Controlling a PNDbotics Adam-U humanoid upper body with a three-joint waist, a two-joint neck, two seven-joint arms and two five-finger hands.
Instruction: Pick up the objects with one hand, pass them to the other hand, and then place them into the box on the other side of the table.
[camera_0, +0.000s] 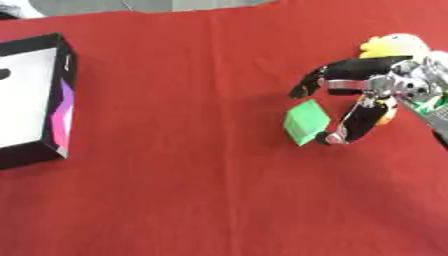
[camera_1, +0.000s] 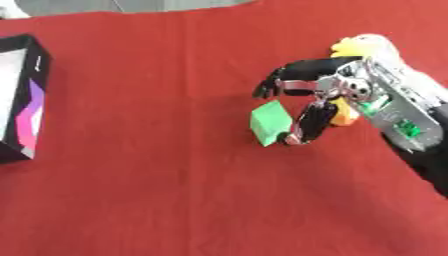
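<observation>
Left eye view: black box (camera_0: 35, 100) is sitting at the left edge of the red desk (camera_0: 175, 200), its white inside showing with a small dark shape at the left rim; what that is I cannot tell. A purple and pink pattern is showing on its right wall. Right hand (camera_1: 328, 95) is reaching in from the right, fingers (camera_1: 276, 80) and thumb curling around the green block (camera_0: 306, 121), thumb tip touching the block's near right corner. Whether the block is lifting off the desk, cannot tell. A yellow and white plush toy (camera_0: 394, 46) is lying just behind the hand, near the right edge. Wide bare cloth is lying between block and box.
</observation>
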